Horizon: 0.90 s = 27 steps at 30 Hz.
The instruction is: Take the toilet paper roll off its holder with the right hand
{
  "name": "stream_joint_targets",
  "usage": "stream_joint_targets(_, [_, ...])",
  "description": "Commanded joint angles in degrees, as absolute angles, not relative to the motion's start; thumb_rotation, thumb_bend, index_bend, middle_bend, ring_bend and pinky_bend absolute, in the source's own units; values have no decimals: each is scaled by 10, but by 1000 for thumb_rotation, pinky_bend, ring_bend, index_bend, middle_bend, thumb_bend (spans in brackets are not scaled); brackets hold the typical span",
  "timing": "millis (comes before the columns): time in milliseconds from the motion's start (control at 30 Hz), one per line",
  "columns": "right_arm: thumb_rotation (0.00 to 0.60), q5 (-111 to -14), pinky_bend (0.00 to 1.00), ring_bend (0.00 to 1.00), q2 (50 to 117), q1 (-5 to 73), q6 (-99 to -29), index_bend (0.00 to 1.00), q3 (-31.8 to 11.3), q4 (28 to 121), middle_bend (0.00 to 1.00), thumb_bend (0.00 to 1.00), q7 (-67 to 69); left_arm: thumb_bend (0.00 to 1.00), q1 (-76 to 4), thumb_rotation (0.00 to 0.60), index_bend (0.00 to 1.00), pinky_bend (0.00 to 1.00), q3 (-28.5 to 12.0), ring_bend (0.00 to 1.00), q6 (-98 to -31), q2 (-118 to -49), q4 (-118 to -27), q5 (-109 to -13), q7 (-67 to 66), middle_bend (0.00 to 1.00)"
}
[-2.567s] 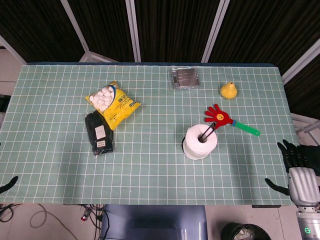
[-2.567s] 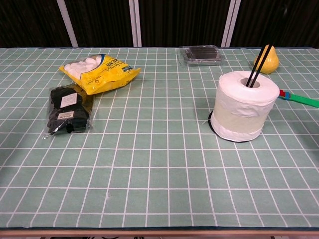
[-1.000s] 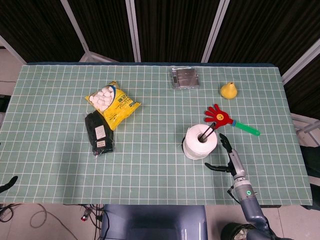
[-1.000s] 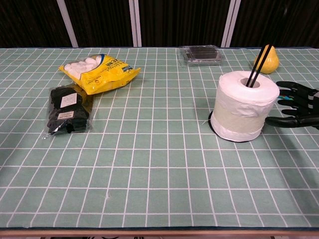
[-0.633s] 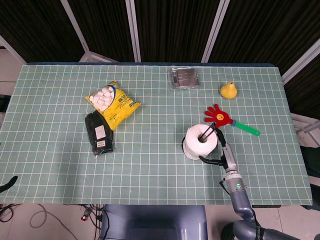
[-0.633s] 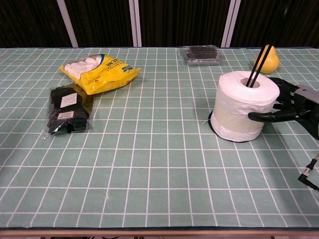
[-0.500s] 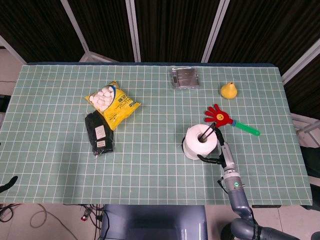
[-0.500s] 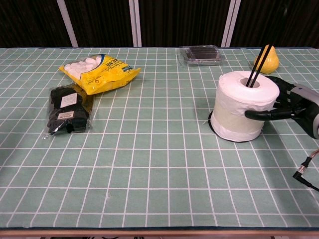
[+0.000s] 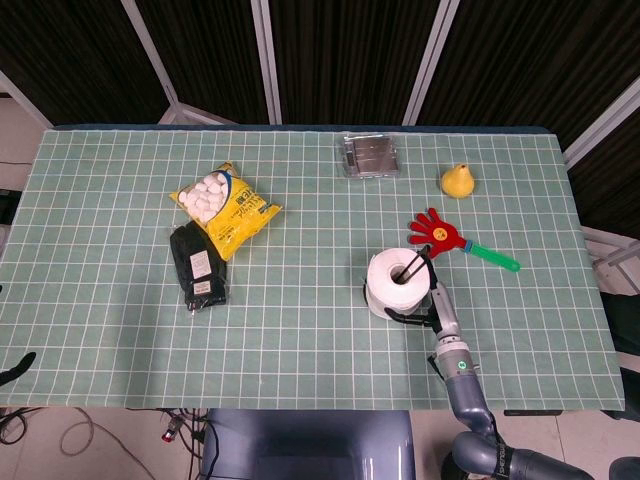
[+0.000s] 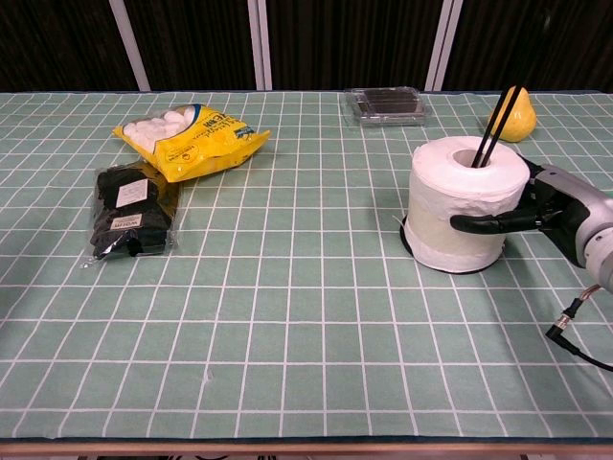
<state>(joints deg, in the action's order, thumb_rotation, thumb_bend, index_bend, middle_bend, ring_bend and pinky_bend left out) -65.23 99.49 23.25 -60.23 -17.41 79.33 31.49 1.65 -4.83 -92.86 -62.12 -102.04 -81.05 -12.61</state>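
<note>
A white toilet paper roll point(image 9: 393, 281) point(image 10: 465, 216) stands on its holder, whose black rod point(image 10: 493, 129) slants up out of the core and whose dark base point(image 10: 406, 234) shows under the left edge. My right hand point(image 9: 432, 300) point(image 10: 554, 211) grips the roll from its right side. The thumb point(image 10: 484, 222) lies across the front of the roll and the other fingers are hidden behind it. Of my left hand point(image 9: 14, 367) only a dark tip shows at the lower left edge of the head view, off the table.
A yellow bag of white sweets point(image 9: 226, 205) and a black packet point(image 9: 197, 266) lie at the left. A clear box point(image 9: 368, 156) and a yellow pear point(image 9: 457, 181) sit at the back. A red hand-shaped clapper point(image 9: 448, 238) lies just behind the roll.
My right hand came in from the right table edge, reached the roll and closed around its side. The roll has shifted slightly to the left.
</note>
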Motion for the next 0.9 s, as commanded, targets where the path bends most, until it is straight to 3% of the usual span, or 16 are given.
stream_joint_targets(33, [600,-647,0,1,999,236,-600,5,-180,792,39,0,313,115,16,600,127,0,-48,0,-928,-621,-1020,-811,-126,0])
stream_joint_targets(167, [600,-635,0,35,1007,242,-594,44,-189,788,91,0,302,116,16,600,127,0,-48,0,-928,-621,-1020,-811,-126,0])
stream_joint_targets(533, [600,-609,0,179,1020,243,-603,274,-211,789,243,0,291,116,17,600,129,0,-48,0,-928,-619,-1021,-810,-124,0])
stream_joint_targets(900, [600,-628,0,183,995,249,-609,304,-236,811,245,0,304,116,17,600,132,0,-46,0,-927,-619,-1021,-811,-126,0])
